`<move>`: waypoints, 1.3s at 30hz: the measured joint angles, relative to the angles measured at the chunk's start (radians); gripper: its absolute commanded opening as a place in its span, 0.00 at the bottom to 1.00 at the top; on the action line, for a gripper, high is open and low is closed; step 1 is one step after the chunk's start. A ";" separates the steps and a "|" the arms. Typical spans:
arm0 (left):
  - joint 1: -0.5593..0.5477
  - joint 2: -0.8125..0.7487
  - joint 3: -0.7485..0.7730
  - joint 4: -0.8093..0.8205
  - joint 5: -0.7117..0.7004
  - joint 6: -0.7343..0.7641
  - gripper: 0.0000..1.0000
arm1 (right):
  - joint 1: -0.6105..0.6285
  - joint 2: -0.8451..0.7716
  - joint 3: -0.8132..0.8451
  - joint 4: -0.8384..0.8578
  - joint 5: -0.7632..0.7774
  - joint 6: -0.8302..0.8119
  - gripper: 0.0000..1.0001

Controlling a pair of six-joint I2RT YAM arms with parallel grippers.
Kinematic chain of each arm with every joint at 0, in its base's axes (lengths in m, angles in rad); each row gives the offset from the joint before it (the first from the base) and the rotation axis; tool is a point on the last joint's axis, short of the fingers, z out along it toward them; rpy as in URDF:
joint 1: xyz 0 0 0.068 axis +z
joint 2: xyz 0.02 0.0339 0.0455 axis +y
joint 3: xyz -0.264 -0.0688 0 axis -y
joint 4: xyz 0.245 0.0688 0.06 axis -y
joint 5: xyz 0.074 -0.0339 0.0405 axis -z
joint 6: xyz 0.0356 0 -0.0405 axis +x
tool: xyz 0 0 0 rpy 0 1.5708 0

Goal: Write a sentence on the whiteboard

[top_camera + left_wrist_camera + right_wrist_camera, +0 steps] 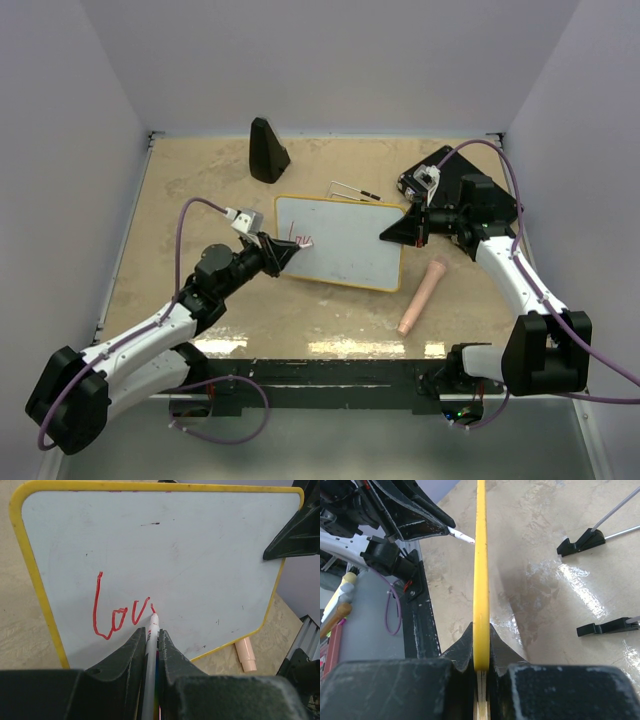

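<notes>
The whiteboard (345, 245) with its yellow rim is held up tilted above mid-table. My left gripper (288, 252) is shut on a white red-tipped marker (152, 626), whose tip touches the board (190, 550) at the end of the sentence (116, 614), red cursive reading "Lov". Those red strokes (301, 240) sit near the board's left edge in the top view. My right gripper (404, 229) is shut on the board's right edge. In the right wrist view the yellow rim (481, 555) runs edge-on out from between that gripper's (481, 630) fingertips.
A black cone-shaped block (268, 150) stands at the back. A beige cylinder lies right of the board. Two black feet on thin metal rods (580, 541) (607, 626) lie on the table behind the board. A black unit (470, 190) sits back right.
</notes>
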 measured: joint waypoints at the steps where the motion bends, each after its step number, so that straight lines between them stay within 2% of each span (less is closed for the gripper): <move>1: 0.000 0.005 0.000 0.003 0.003 0.000 0.00 | 0.000 0.000 0.000 0.000 0.002 0.000 0.00; 20: 0.000 0.025 0.023 0.026 0.002 0.000 0.00 | 0.000 0.000 0.000 0.002 0.003 0.000 0.00; 39: 0.001 -0.009 0.021 -0.020 -0.036 0.002 0.00 | 0.000 0.000 0.000 0.001 0.002 0.000 0.00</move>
